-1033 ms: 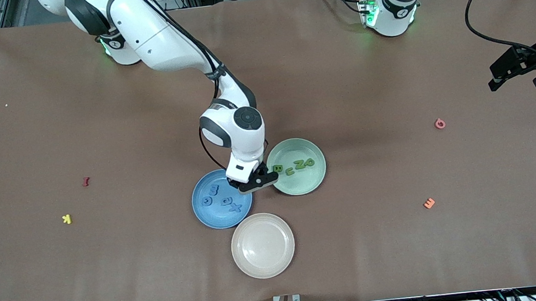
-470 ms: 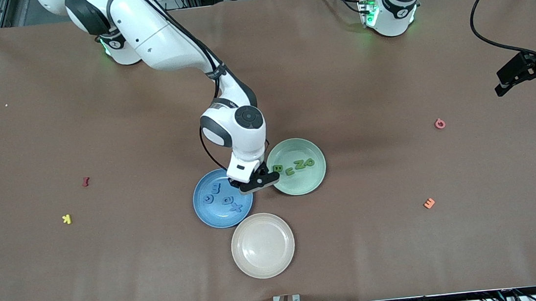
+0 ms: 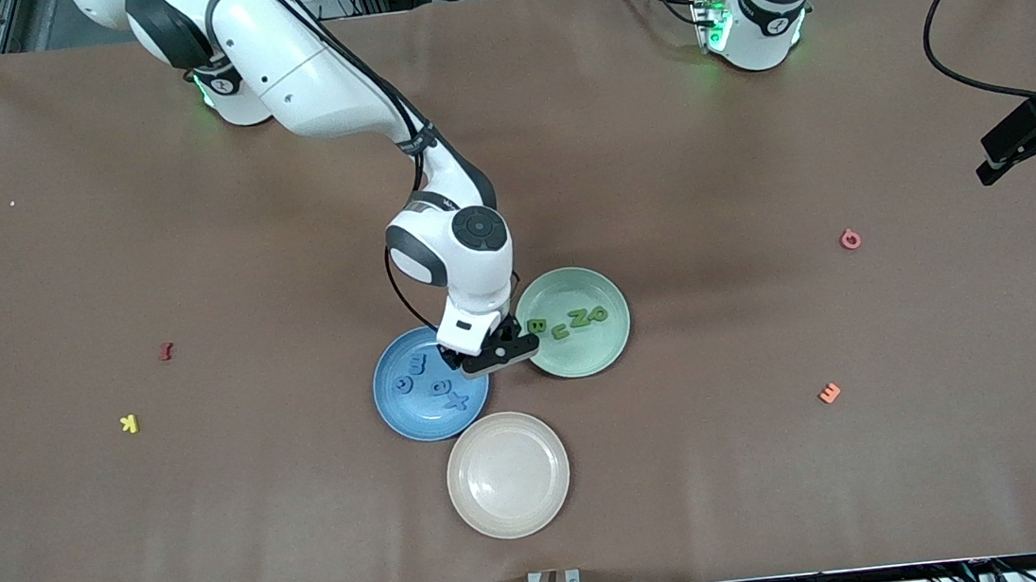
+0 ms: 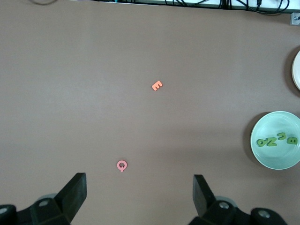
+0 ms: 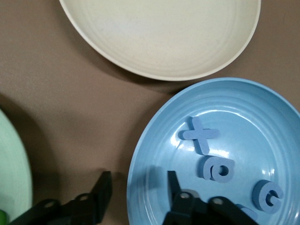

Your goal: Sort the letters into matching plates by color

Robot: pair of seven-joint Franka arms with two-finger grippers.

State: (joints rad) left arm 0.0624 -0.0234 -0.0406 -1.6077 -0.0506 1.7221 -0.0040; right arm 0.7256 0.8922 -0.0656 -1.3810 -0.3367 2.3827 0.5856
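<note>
Bright, even light; soft shadows

Your front camera looks down from high, facing both bases. Left wrist view looks down from well up; right sits close. All three share the green plate (image 3: 573,322).

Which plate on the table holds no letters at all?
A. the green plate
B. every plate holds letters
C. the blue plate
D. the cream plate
D: the cream plate lies bare, while the blue plate holds blue letters and the green plate holds green letters.
</note>
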